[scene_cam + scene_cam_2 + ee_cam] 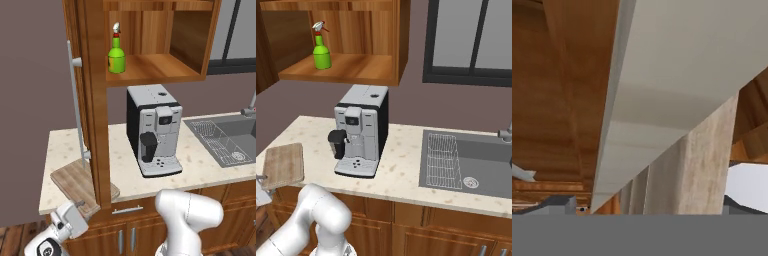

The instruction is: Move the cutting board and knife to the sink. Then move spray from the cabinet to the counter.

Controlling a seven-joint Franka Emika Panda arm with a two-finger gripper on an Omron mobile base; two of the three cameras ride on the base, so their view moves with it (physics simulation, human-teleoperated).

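Note:
The cutting board (75,184) lies on the left front corner of the counter (200,170) and juts over its edge. It is also at the left of the right base view, cutting board (284,165). My gripper (78,205) is low in front of that corner, at the board's front edge, and it is open and holds nothing. In the hand view the gripper (647,207) points roughly level at the board's edge. The spray (116,52) stands upright on the shelf of the open cabinet (160,67). The sink (227,140) is at the right. The knife is hidden.
A coffee machine (152,130) stands mid-counter between the board and the sink. The cabinet's open door (95,110), with its bar handle (76,100), hangs over the board's right side. A pale grey sliver (522,173) shows at the hand view's left; what it is I cannot tell.

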